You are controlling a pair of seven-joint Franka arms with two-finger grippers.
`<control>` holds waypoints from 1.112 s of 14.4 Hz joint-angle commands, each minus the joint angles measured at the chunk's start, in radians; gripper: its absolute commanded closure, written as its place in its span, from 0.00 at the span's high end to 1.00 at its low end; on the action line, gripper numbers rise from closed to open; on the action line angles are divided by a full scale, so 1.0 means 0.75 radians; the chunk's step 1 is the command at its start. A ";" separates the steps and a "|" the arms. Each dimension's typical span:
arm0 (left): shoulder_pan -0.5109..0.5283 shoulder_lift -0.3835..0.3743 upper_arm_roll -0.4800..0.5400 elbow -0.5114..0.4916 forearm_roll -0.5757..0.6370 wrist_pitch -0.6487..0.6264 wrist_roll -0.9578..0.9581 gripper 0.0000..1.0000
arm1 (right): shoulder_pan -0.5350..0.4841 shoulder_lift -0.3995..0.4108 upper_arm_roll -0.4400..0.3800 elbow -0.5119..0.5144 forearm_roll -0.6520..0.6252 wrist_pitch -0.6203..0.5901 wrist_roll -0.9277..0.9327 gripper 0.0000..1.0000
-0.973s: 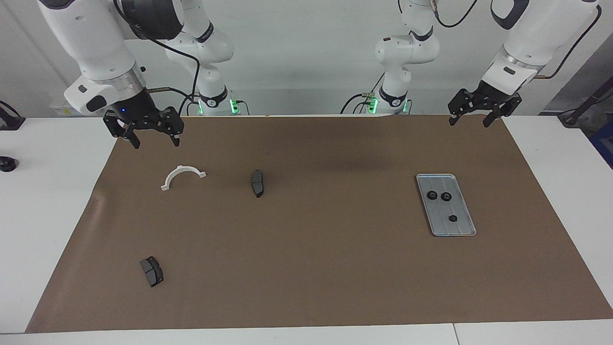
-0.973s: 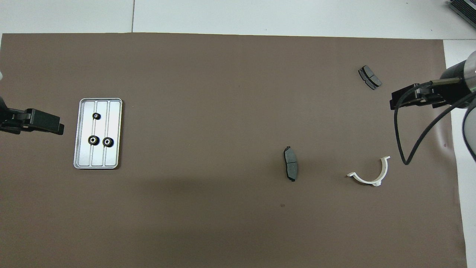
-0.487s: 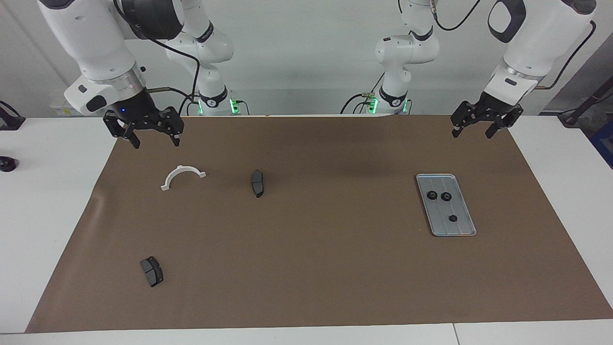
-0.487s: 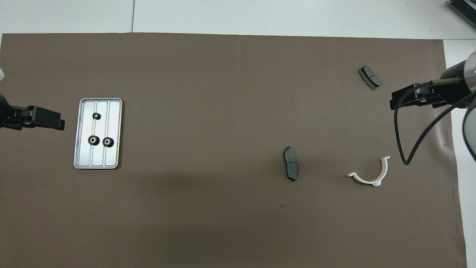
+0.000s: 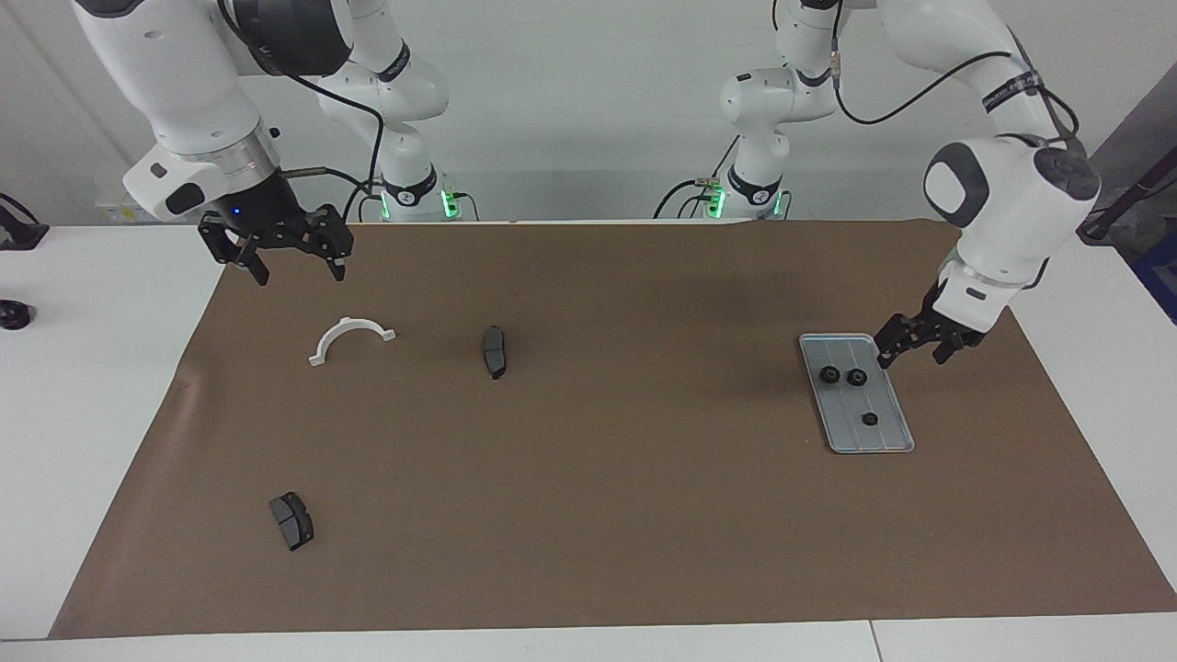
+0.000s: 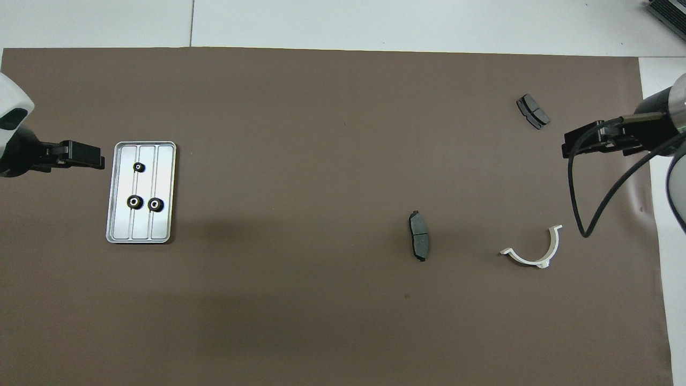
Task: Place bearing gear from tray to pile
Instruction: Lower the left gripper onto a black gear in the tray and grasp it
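While three bearing gears (image 5: 856, 377) are sitting in the tray (image 5: 887, 439) toward the left arm's end of the table, we are bringing our left gripper (image 5: 914, 350) in low beside the tray's outer long rim, fingers spread and holding nothing. The gears are lying just inward of it. Our right gripper (image 5: 292, 267) is waiting, open and empty, off to one side of the white bracket (image 5: 350, 338) of the pile.
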 commanded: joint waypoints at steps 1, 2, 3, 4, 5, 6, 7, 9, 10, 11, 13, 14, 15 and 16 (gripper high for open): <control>0.004 0.042 -0.010 -0.132 0.022 0.221 0.001 1.00 | -0.013 -0.008 0.003 -0.008 0.021 -0.022 -0.027 1.00; 0.008 0.073 -0.010 -0.130 0.024 0.250 0.005 1.00 | -0.013 -0.008 0.003 -0.010 0.021 -0.022 -0.027 1.00; 0.008 0.104 -0.010 -0.132 0.024 0.281 0.005 1.00 | -0.013 -0.008 0.003 -0.010 0.021 -0.022 -0.027 1.00; 0.006 0.128 -0.010 -0.132 0.024 0.309 0.005 1.00 | -0.013 -0.008 0.003 -0.010 0.021 -0.022 -0.027 1.00; 0.002 0.155 -0.010 -0.132 0.024 0.340 0.005 1.00 | -0.013 -0.008 0.003 -0.010 0.021 -0.022 -0.027 1.00; 0.000 0.161 -0.010 -0.136 0.024 0.356 0.005 1.00 | -0.013 -0.008 0.003 -0.010 0.021 -0.022 -0.027 1.00; 0.004 0.165 -0.010 -0.134 0.024 0.365 0.005 0.97 | -0.013 -0.008 0.003 -0.010 0.021 -0.022 -0.027 1.00; 0.000 0.198 -0.012 -0.136 0.024 0.414 0.005 0.76 | -0.013 -0.008 0.003 -0.010 0.021 -0.022 -0.029 1.00; -0.002 0.202 -0.010 -0.136 0.024 0.416 0.005 0.67 | -0.013 -0.008 0.003 -0.010 0.021 -0.022 -0.027 1.00; -0.004 0.204 -0.010 -0.138 0.024 0.418 0.005 0.64 | -0.013 -0.010 0.003 -0.010 0.021 -0.022 -0.027 1.00; -0.008 0.204 -0.012 -0.163 0.024 0.455 0.005 0.57 | -0.013 -0.010 0.003 -0.010 0.021 -0.022 -0.027 1.00; -0.008 0.202 -0.012 -0.185 0.024 0.467 0.005 0.56 | -0.013 -0.010 0.003 -0.012 0.021 -0.022 -0.029 1.00; -0.008 0.202 -0.012 -0.204 0.024 0.483 0.005 0.56 | -0.013 -0.010 0.003 -0.012 0.021 -0.022 -0.029 1.00; -0.008 0.202 -0.012 -0.220 0.024 0.510 0.005 0.56 | -0.013 -0.010 0.003 -0.012 0.021 -0.022 -0.029 1.00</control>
